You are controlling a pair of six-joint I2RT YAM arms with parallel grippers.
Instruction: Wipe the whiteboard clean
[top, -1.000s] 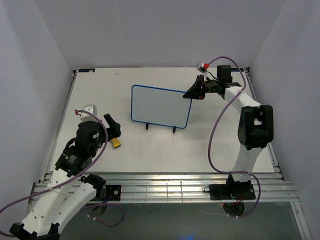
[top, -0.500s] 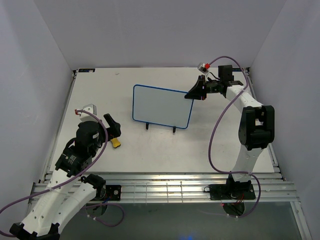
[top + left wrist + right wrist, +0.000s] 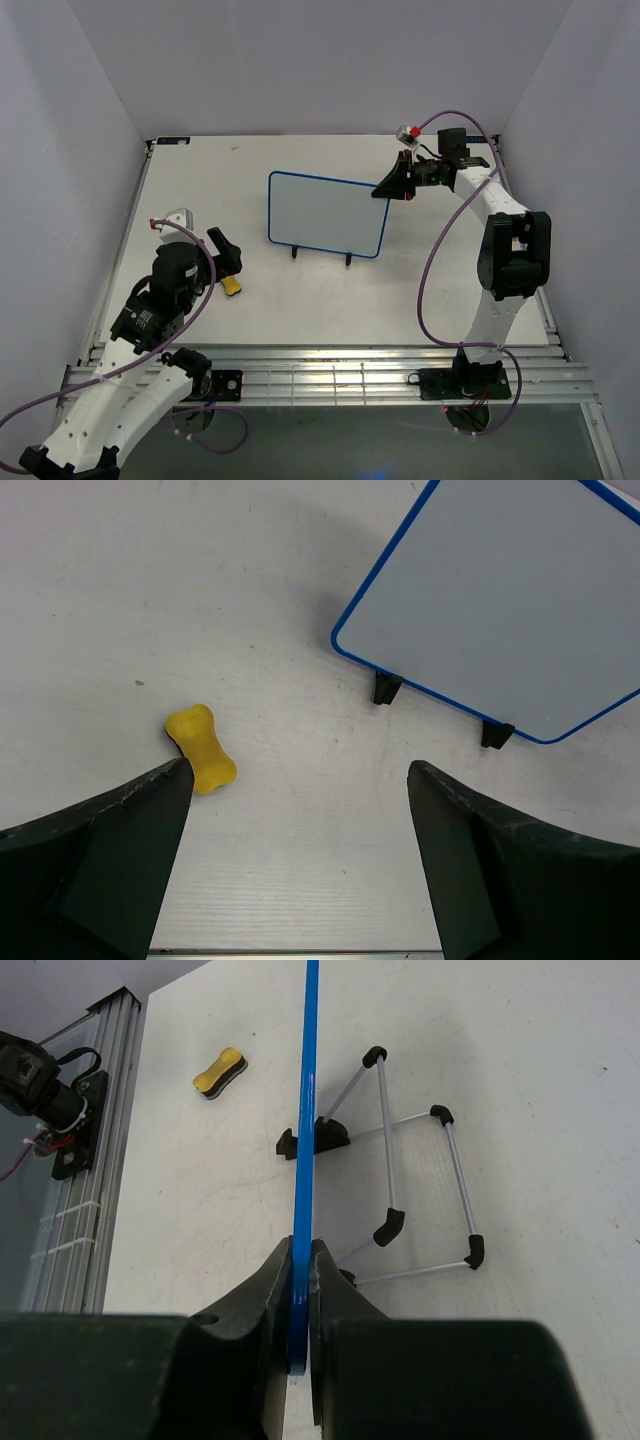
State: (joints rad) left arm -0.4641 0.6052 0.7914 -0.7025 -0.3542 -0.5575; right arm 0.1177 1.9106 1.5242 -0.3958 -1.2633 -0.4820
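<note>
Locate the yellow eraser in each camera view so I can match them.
Top external: eraser left of centre, below-left of the whiteboard.
Left wrist: eraser lower left, whiteboard upper right.
Right wrist: eraser upper left, left of the whiteboard's blue edge.
Shared landmark: the whiteboard's black feet.

Blue-framed white whiteboard (image 3: 327,213), yellow eraser (image 3: 201,749)

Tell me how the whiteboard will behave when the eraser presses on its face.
Probably stiff: the whiteboard frame edge looks straight in the right wrist view. Likely light and tip-prone, standing on a thin wire stand; the right jaws pinching its corner should steady it.
</note>
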